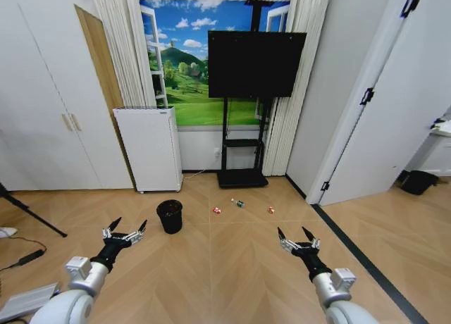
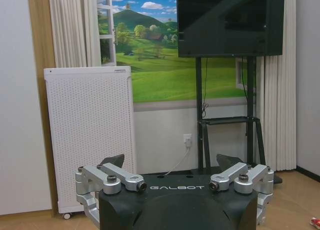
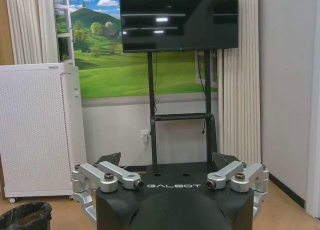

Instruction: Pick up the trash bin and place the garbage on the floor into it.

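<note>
Left pincer: you are holding the left pincer out well above the floor, its black fingers spread apart and gripping nothing; it is sitting just beside the trash bin, on the bin's left.
Right pincer: you are keeping the right pincer at a like height on the right, fingers also splayed wide and empty, well apart from the bin.
Trash bin: the trash bin is standing upright on the parquet, in front of the white appliance and nearer to you than it; in the right wrist view its mesh rim is showing low beside the pincer body.
Garbage: three small pieces are lying in a loose row beyond the bin, toward the TV stand. A red-and-white piece is nearest the bin, the small clear bottle is lying on its side in the middle, and another red piece is lying farthest right.
Floor: the dark border strip is running diagonally past your right arm.
Backdrop: the black screen is standing before a painted meadow scene between curtains.
</note>
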